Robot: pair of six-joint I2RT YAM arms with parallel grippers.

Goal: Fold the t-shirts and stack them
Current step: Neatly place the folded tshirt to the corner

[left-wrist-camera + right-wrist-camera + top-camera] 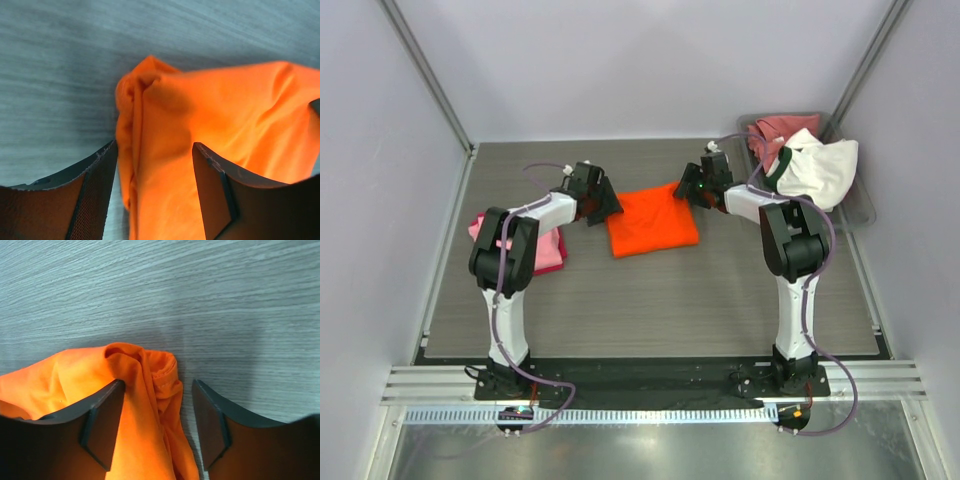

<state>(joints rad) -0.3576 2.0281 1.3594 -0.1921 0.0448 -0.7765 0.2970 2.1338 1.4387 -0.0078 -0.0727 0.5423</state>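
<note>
We see the orange t-shirt (652, 220) lying mid-worktop (720, 300). Left tool (154, 147) straddles its far-left corner and right tool (158, 385) its far-right corner. Both tools are partly open with cloth bunched between the jaws, not clamped yet.

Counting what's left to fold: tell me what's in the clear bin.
A white t-shirt with a dark collar spills over the bin's rim, a rose-red one behind. Anything beneath them is covered.
</note>
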